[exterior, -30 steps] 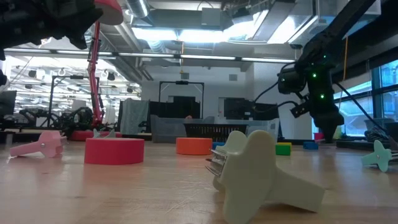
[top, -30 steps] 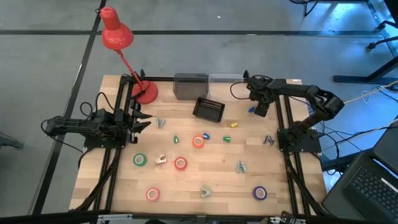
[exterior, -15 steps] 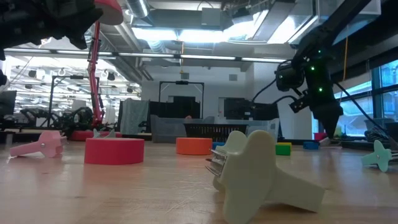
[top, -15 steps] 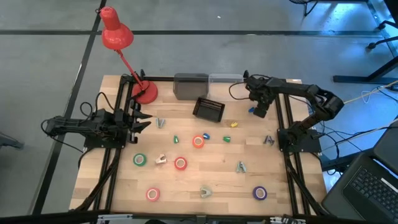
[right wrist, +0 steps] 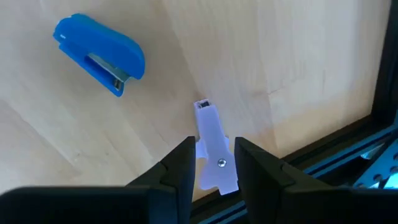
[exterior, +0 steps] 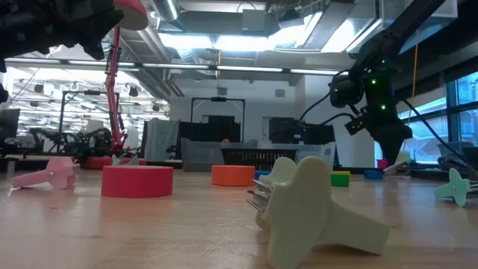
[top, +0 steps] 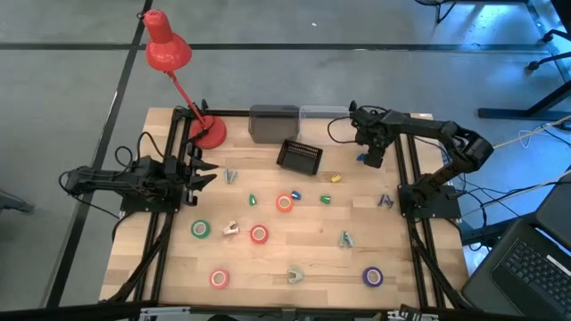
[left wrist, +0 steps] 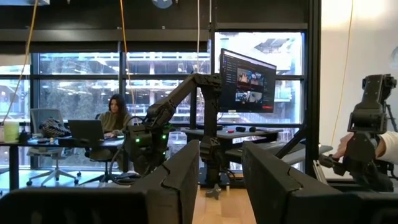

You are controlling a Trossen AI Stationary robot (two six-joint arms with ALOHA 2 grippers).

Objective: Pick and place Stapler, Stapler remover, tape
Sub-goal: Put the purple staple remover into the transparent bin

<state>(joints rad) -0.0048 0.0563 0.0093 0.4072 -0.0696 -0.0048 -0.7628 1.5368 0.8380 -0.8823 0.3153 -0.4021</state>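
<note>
Between the fingers of the right gripper (right wrist: pixel 211 163) a pale lilac stapler remover (right wrist: pixel 213 155) is seen, its long axis running straight out ahead along the fingers. The jaws appear closed on its flanks, so it is judged to be grasped, though from the wrist view alone it cannot be settled whether it is lifted clear of the wooden table (right wrist: pixel 298 56). Just beyond the remover's tip and off to one side, a blue stapler (right wrist: pixel 99 53) lies flat on the wood, its length set obliquely to the gripper's axis.

In the high view the right gripper (top: pixel 374 153) is placed over the far right part of the table, with the blue stapler (top: pixel 362 159) just beside it. Farther out, toward the table's middle, a black mesh basket (top: pixel 300 157) is found, and it is taken as the likely drop point.

The tape rolls lie well apart from this claw: an orange one (top: pixel 284 202), a green one (top: pixel 201 229), red-pink ones (top: pixel 259 234) and a purple one (top: pixel 372 276).

The left gripper (left wrist: pixel 219 180) waits on the opposite side with a gap between its fingers and nothing in it; the right arm is nearer the stapler.
</note>
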